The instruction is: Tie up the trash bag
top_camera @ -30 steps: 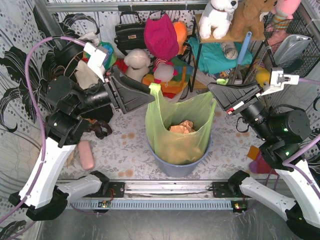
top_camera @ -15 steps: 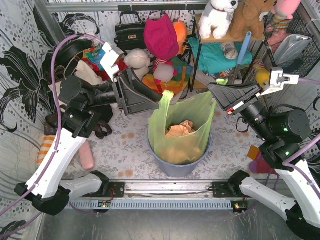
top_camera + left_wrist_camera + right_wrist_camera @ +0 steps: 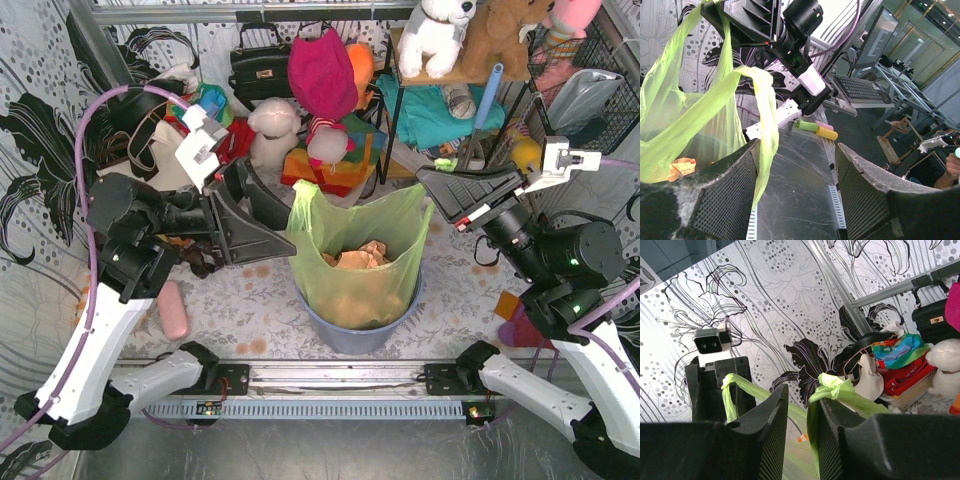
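The trash bag (image 3: 360, 265), thin light-green plastic, stands in a blue-grey round bin (image 3: 352, 335) with crumpled tan paper (image 3: 362, 253) inside. My left gripper (image 3: 285, 225) is at the bag's left side with its jaws wide apart. In the left wrist view (image 3: 799, 145) the bag's left handle loop (image 3: 765, 115) hangs over one finger. My right gripper (image 3: 422, 178) is at the bag's right top corner. In the right wrist view (image 3: 799, 392) its jaws stand narrowly apart, and the right handle (image 3: 840, 389) is between them.
Behind the bin lie soft toys, a pink hat (image 3: 322, 75) and a black handbag (image 3: 260, 65). A shelf with plush animals (image 3: 440, 30) stands back right. A cream tote (image 3: 172, 150) is back left. A pink object (image 3: 173, 310) lies by the left arm.
My left gripper swung right and slightly down with the bag's left handle, then came further down and back to the left. The handle top followed it. The right arm has not moved.
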`<control>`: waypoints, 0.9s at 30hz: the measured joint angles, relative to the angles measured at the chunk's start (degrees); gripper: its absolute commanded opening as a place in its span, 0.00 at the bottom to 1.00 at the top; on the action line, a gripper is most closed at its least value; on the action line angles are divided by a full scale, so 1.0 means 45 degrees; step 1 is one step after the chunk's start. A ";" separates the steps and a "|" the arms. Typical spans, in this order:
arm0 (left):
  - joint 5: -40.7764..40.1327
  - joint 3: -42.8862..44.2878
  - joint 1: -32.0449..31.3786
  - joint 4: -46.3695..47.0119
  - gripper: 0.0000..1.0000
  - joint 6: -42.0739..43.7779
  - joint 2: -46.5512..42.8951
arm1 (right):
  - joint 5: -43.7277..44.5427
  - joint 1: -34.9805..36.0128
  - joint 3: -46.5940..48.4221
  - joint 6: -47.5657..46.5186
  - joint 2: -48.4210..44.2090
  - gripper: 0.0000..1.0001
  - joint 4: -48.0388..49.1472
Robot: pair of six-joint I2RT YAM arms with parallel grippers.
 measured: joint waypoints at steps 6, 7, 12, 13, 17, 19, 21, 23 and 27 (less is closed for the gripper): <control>-0.0257 -0.0010 0.0000 0.0379 0.69 -0.0194 0.0777 | -0.0131 0.0000 0.0000 0.0063 0.0083 0.28 0.0005; -0.0325 -0.0015 0.0000 0.0573 0.69 -0.0340 0.0962 | -0.0199 0.0000 0.0005 0.0092 0.0107 0.28 0.0005; -0.0646 -0.0223 0.0000 0.2084 0.68 -0.1651 0.2166 | -0.0831 0.0000 0.0063 0.0209 0.0442 0.28 0.0000; -0.0729 -0.0223 -0.0015 0.2409 0.68 -0.1933 0.2322 | -0.0976 0.0000 0.0131 0.0248 0.0578 0.27 -0.0005; -0.0991 -0.0141 -0.0170 0.3410 0.68 -0.2701 0.2579 | -0.1438 0.0000 0.0233 0.0379 0.0962 0.27 0.0000; -0.1098 0.0063 -0.0291 0.3706 0.67 -0.2905 0.2579 | -0.1554 0.0000 0.0233 0.0398 0.1093 0.27 -0.0005; -0.1219 0.0325 -0.0364 0.4075 0.64 -0.3050 0.2506 | -0.1666 0.0000 0.0233 0.0442 0.1175 0.27 0.0000; -0.1394 0.0534 -0.0369 0.4323 0.53 -0.3099 0.2312 | -0.1724 0.0000 0.0248 0.0525 0.1229 0.25 0.0010; -0.2288 0.1263 -0.0374 0.3162 0.22 -0.2356 0.1758 | -0.1894 0.0000 0.0398 0.0670 0.1350 0.17 0.0058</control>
